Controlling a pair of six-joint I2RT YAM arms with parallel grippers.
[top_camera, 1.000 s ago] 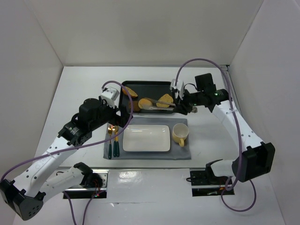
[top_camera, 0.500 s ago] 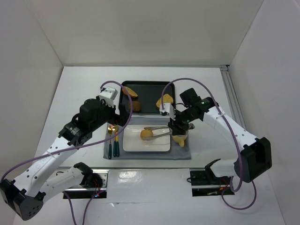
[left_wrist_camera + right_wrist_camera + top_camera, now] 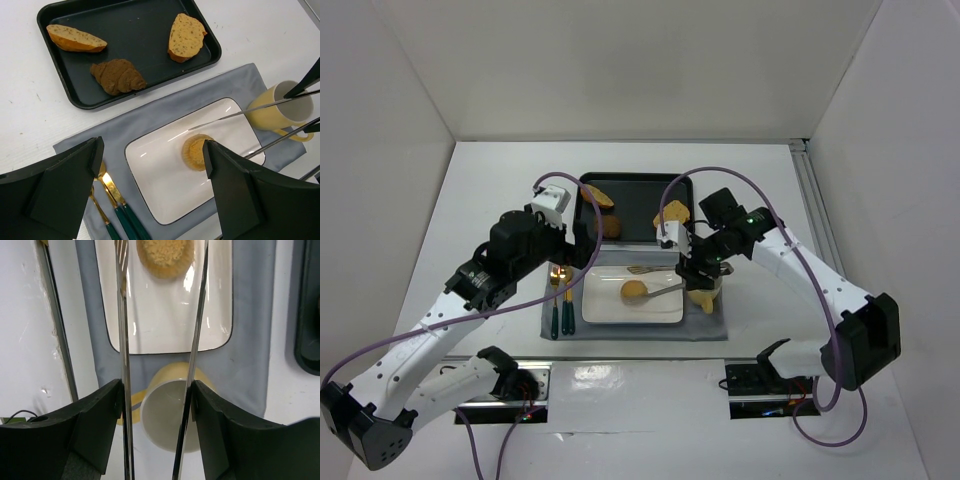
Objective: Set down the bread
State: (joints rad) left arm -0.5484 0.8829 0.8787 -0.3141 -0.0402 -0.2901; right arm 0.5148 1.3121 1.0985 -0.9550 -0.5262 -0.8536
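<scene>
1. There are four pieces of bread. Three lie apart from one another in the black rectangular metal tray (image 3: 140,35): a pale crusty wedge (image 3: 75,39) at its far left, a dark brown croissant (image 3: 117,76) nearer the middle, and a seeded orange-brown slice (image 3: 185,36) at the right.
2. The fourth, a small round golden bun (image 3: 196,151), lies on the white rectangular plate (image 3: 165,170), at about its centre.
3. There is one plate and one yellow ceramic mug (image 3: 280,110) just to its right. Both stand on a single grey cloth placemat (image 3: 115,130), with the tray beyond it.
4. Three pieces of gold cutlery with dark green handles (image 3: 566,316) lie side by side on the mat, left of the plate.
5. The right gripper (image 3: 157,390) clasps one pair of silver metal tongs (image 3: 123,340) between its fingers. The tong arms are spread, and their tips reach over the plate to either side of the bun. I cannot tell whether they touch it.
6. The left gripper (image 3: 152,147) is spread wide and holds nothing, poised above the mat and plate.
7. Everything rests on a white table (image 3: 490,190), enclosed at the back and on both sides by plain white walls (image 3: 620,70).
</scene>
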